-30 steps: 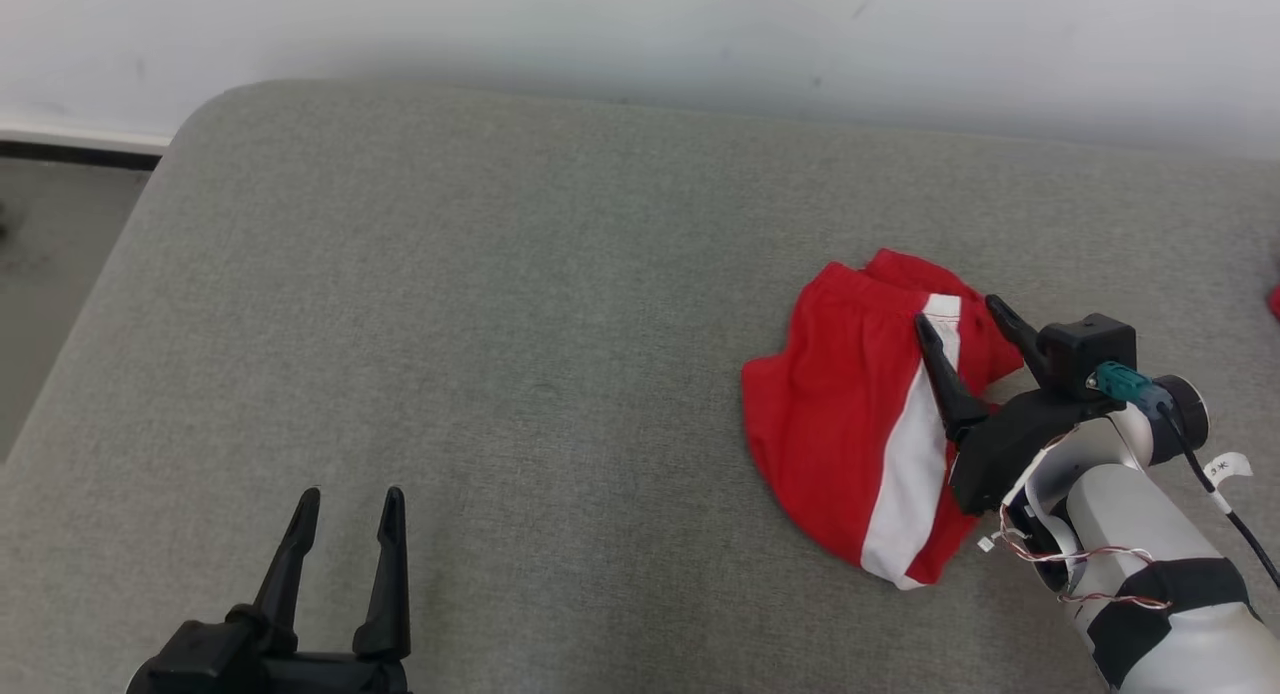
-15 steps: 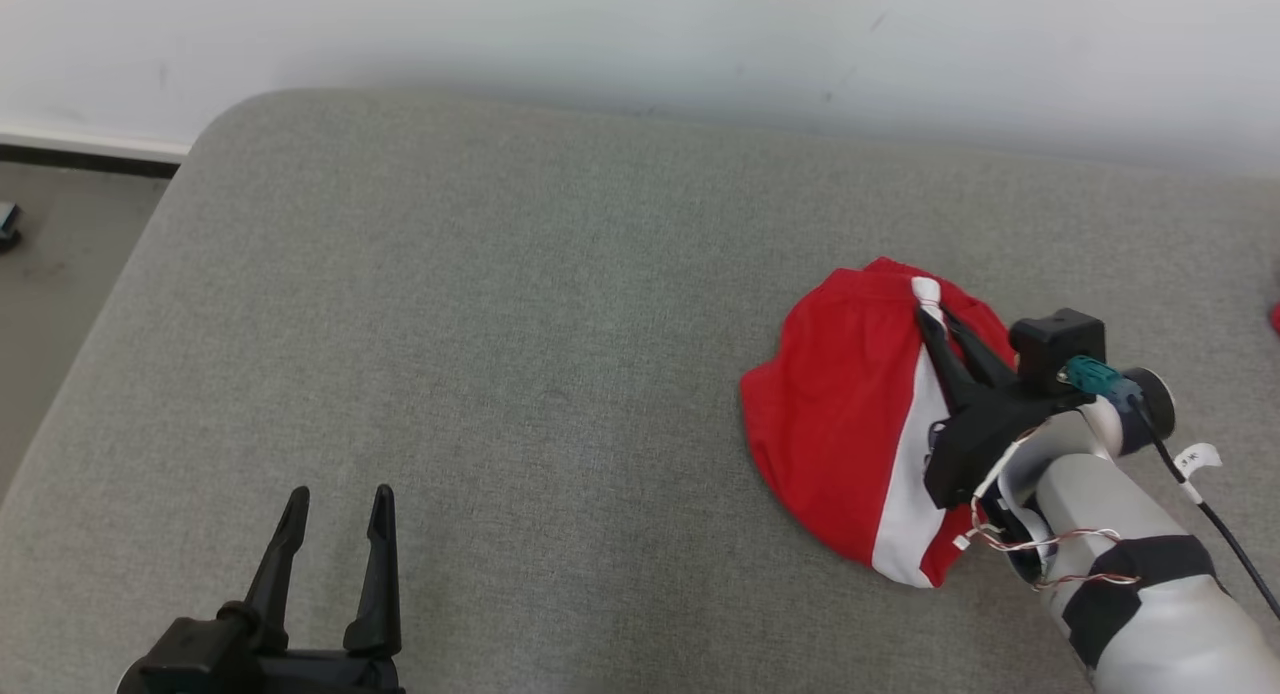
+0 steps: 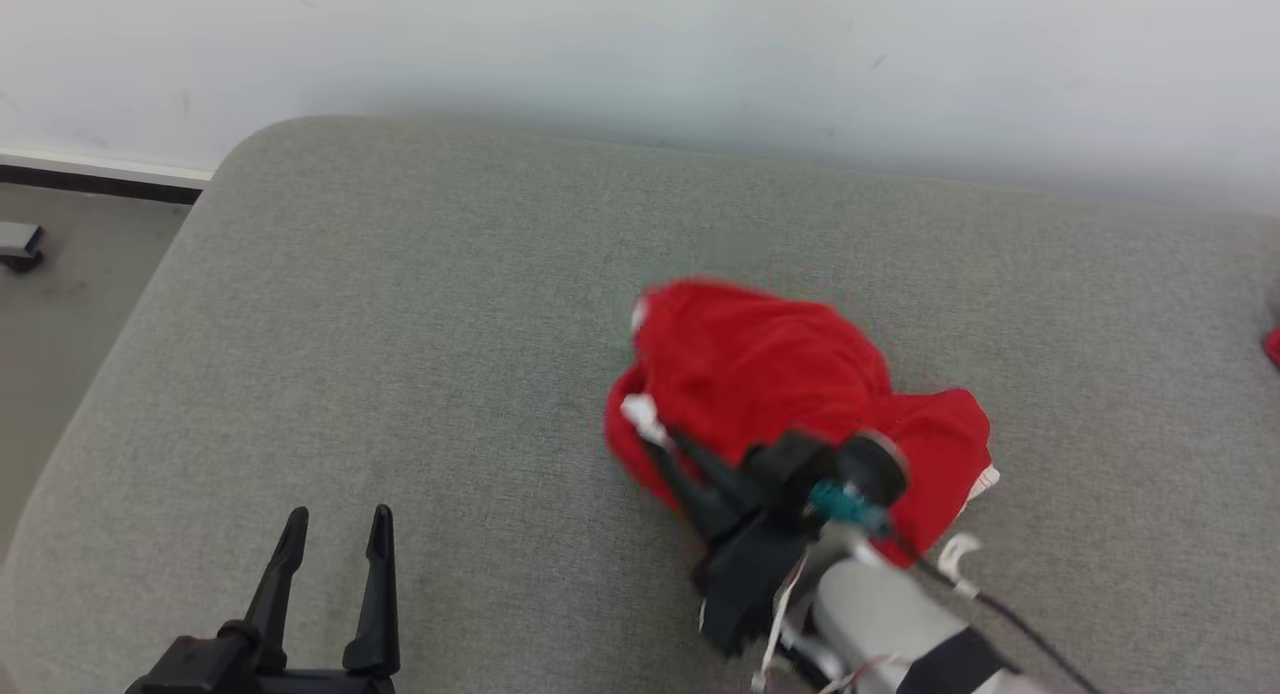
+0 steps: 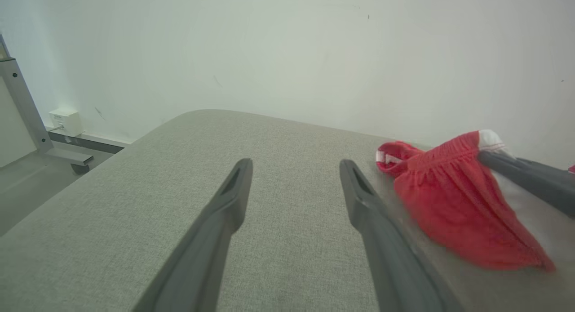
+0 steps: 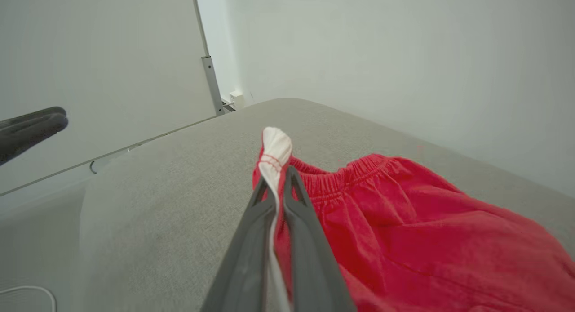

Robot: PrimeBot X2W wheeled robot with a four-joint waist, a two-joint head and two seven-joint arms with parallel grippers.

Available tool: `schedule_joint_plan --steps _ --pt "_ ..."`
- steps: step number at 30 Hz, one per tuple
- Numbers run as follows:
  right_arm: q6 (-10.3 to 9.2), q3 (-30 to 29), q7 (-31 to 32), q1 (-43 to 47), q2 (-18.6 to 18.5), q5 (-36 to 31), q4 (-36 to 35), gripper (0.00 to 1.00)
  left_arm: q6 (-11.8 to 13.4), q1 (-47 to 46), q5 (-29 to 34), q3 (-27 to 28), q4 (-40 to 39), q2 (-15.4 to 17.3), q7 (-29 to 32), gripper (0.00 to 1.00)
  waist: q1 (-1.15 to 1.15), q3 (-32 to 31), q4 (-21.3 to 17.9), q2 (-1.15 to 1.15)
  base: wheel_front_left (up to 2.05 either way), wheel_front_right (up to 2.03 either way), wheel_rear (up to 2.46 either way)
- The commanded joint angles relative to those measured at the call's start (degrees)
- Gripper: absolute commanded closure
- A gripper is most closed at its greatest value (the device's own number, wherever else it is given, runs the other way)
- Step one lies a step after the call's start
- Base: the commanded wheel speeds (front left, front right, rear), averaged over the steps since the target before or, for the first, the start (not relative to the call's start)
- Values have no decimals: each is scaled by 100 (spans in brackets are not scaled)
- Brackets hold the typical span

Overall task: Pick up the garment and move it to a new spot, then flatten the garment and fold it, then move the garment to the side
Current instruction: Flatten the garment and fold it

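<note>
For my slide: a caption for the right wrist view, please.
Fingers of the right gripper pinch the red garment by its waistband over the cushion.

Red shorts (image 3: 770,374), white side stripe, bunched; waistband's white end pinched in right claw (image 5: 276,179), rest draped to claw's right.

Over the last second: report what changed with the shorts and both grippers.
The right gripper shut on the white stripe at the waistband of the red shorts and pulled them, now bunched, toward the robot's left across the grey cushion. The left gripper stayed open and idle at the lower left of the head view.
</note>
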Motion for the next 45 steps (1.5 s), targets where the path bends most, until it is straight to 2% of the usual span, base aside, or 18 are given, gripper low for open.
schedule_joint_plan --steps 1,2,3,4,9,12,17,23,29,38,45 --pt "-18 153 -23 102 46 38 42 100 27 39 4 -9 -30 -2 -7 0 0 8 51 0 0 0 0" --pt "-17 253 -24 159 97 102 68 76 33 43 1 -10 -28 -2 -7 0 0 11 64 0 0 0 0" --pt "-17 383 -23 217 127 128 137 21 34 49 -1 -17 -30 -1 -7 0 0 12 74 0 0 0 0" --pt "-18 470 -24 245 150 165 186 0 49 51 -3 -29 -28 -3 -7 0 0 14 84 0 0 0 0" --pt "-18 595 -24 266 191 317 205 0 93 69 -3 -27 -30 -2 -7 0 0 3 51 0 0 0 0" --pt "-18 389 -24 274 196 346 76 0 117 113 38 -12 -43 -3 -7 0 0 -37 -60 0 0 0 0" --pt "-18 -361 -16 547 -30 165 -389 0 110 131 105 61 -51 -3 -7 0 0 -152 -333 0 0 0 0" --pt "-18 -1537 -14 1246 -359 -216 -1166 0 64 137 214 185 -56 -3 -7 0 0 -284 -715 0 0 0 0" --pt "-17 -2532 -15 2010 -467 -531 -1808 0 20 193 335 325 -48 -1 -3 0 0 -358 -1082 0 0 0 0" --pt "-17 -3406 -15 3054 -442 -746 -2518 0 -9 382 388 420 -66 -2 -4 0 0 -494 -1432 0 0 0 0" --pt "-17 -3614 -14 3585 -397 -831 -2877 0 -17 514 463 439 -92 -2 -4 0 0 -588 -1547 0 0 0 0"
